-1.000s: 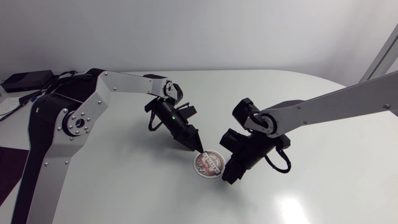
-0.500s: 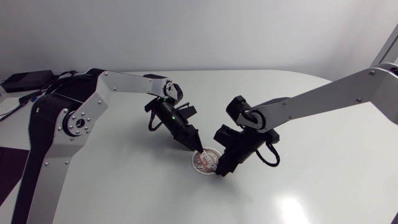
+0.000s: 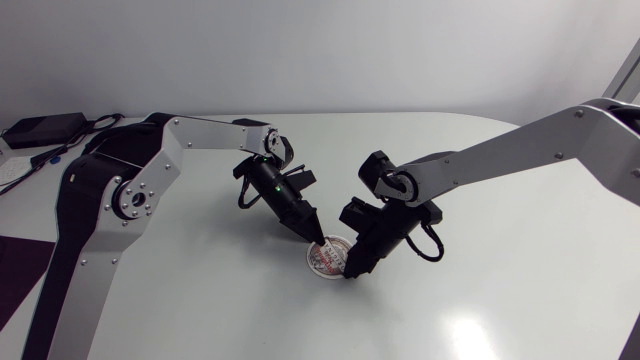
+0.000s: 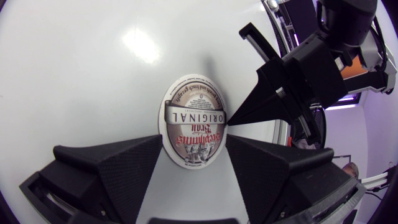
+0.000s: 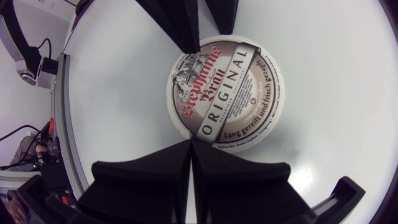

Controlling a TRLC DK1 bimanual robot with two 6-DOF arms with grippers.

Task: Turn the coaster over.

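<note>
A round printed coaster lies flat on the white table, print side up. My left gripper points down at its rear-left rim, open. The coaster shows in the gap between its fingers, and one fingertip rests at the rim. My right gripper is shut to a single wedge with nothing in it. Its point touches the opposite rim, low on the table.
A black box with cables lies at the table's far left corner, behind my left arm's base. Open white tabletop stretches to the right and front of the coaster.
My right arm has slid left across the table, bringing its shut tip up to the coaster's rim. The left arm has stayed where it was.
</note>
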